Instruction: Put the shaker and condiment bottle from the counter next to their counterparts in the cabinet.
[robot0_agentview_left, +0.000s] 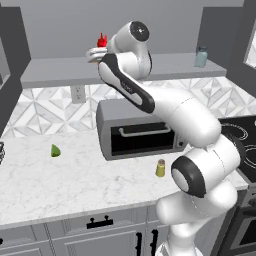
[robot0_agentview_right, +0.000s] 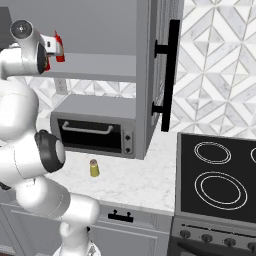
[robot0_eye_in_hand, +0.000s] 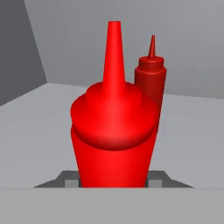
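My gripper (robot0_eye_in_hand: 113, 178) is shut on the red condiment bottle (robot0_eye_in_hand: 114, 131), which stands upright between the finger pads (robot0_eye_in_hand: 70, 177) inside the cabinet (robot0_agentview_left: 50, 72). Just behind it stands its counterpart, a second red squeeze bottle (robot0_eye_in_hand: 151, 83). From the base, the held bottle (robot0_agentview_left: 102, 41) shows over the shelf's left half beside my hand (robot0_agentview_left: 97, 52). The olive-yellow shaker (robot0_agentview_left: 160, 168) stands on the marble counter (robot0_agentview_left: 75, 185) in front of the toaster oven. The pale teal shaker (robot0_agentview_left: 201, 56) is at the shelf's right end.
A grey toaster oven (robot0_agentview_left: 140, 132) sits on the counter under the shelf. A green wedge (robot0_agentview_left: 55, 150) lies at the counter's left. The open cabinet door (robot0_agentview_right: 160, 75) with black handle juts out on the right, above the counter's end by the black stove (robot0_agentview_right: 220, 180).
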